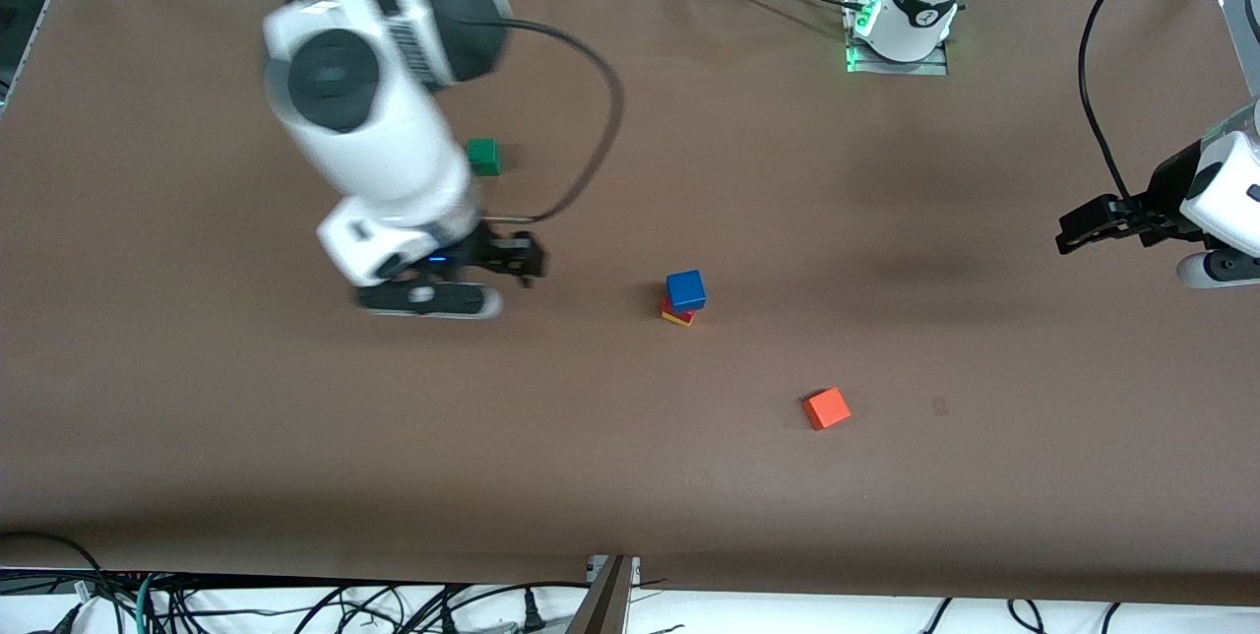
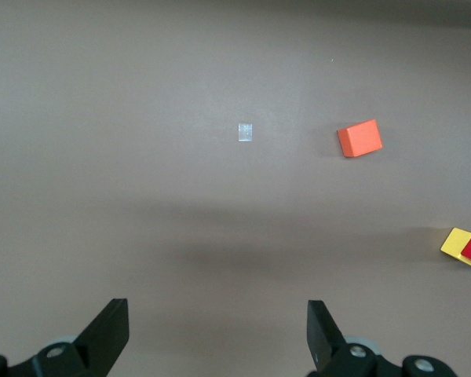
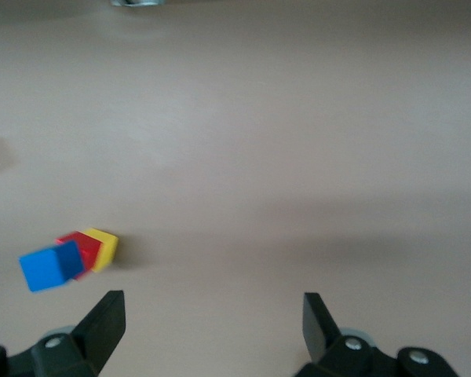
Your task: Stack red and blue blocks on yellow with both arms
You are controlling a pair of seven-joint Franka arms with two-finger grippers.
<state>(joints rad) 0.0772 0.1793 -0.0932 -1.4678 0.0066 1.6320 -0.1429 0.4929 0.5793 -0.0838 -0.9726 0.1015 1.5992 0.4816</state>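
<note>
Standing clear of both grippers — blue block (image 1: 686, 289).

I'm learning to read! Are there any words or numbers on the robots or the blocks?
Barcode label on the right arm: printed stripes only, too blurred to read.
Small dark mark on the left arm's base: too small to read.
Blue block, red block, yellow block, orange block, green block: plain faces, no writing.
</note>
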